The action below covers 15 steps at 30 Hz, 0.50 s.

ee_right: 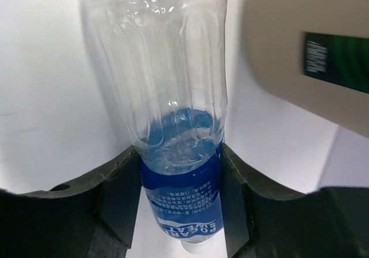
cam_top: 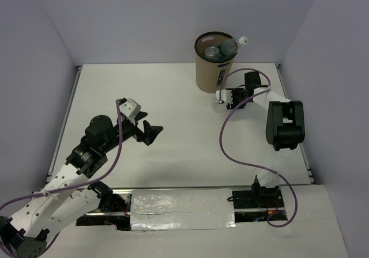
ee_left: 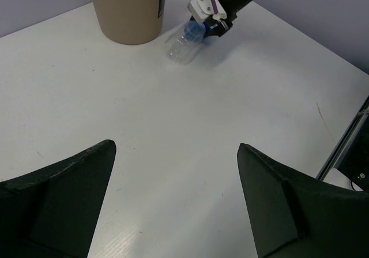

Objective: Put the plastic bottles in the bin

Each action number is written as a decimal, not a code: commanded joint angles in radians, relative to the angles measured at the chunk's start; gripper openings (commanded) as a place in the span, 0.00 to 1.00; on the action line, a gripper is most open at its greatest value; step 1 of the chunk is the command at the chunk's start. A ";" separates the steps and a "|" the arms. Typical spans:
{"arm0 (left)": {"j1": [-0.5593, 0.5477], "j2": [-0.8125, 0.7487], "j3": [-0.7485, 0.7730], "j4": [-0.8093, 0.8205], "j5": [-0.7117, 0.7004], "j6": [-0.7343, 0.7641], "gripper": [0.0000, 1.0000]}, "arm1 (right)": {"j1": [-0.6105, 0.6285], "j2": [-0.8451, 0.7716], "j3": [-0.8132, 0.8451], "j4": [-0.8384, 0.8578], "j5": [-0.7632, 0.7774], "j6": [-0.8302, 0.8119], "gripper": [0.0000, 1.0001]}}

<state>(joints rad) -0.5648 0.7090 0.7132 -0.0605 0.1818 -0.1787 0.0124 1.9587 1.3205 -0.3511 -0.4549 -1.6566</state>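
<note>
Clear plastic bottle (ee_right: 173,97) with a blue label lies on its side on the white table (cam_top: 173,108), just beside the foot of the brown bin (cam_top: 210,74) with a strip of bare table between them. Right gripper (ee_right: 179,171) has the bottle between its fingers: both pads press against the blue label near the neck, so it is closed on the bottle. Cap end points back toward the wrist, clear base points away from it. Bottle rests on the table.

More bottles (cam_top: 222,49) sit inside the bin; one with a white cap leans out over the rim on the right.

Right arm reaches forward along the right side of the table, its dark elbow block (cam_top: 283,124) raised, forearm angled left and down toward the bin's base, gripper low at the table surface. Purple cable (cam_top: 228,137) loops from the wrist back to the base.

Left arm is folded over the near left part of the table, wrist raised and facing the far right corner. Left gripper (ee_left: 176,148) stands wide open with nothing between its fingers, well apart from bottle and bin.

Bin stands at the far edge of the table, close to the back wall. Side walls enclose left and right; a metal rail (cam_top: 69,114) runs along the left edge. Middle of the table between the two arms is bare
</note>
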 commanded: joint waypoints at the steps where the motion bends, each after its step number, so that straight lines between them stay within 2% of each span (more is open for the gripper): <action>1: 0.006 -0.022 0.014 0.036 0.021 0.021 0.99 | -0.005 -0.165 -0.069 -0.202 -0.077 -0.042 0.34; 5: 0.009 -0.023 0.017 0.039 0.025 0.018 0.99 | -0.005 -0.289 -0.080 -0.328 -0.198 0.009 0.27; 8: 0.009 -0.025 0.017 0.039 0.031 0.016 0.99 | -0.005 -0.348 0.023 -0.495 -0.357 0.079 0.25; 11: 0.011 -0.029 0.015 0.039 0.030 0.015 0.99 | -0.005 -0.366 0.136 -0.587 -0.451 0.156 0.25; 15: 0.009 -0.037 0.012 0.042 0.030 0.016 0.99 | -0.005 -0.350 0.298 -0.629 -0.623 0.299 0.24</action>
<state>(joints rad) -0.5591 0.6922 0.7132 -0.0605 0.1932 -0.1787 0.0105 1.6363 1.5101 -0.8818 -0.8761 -1.4971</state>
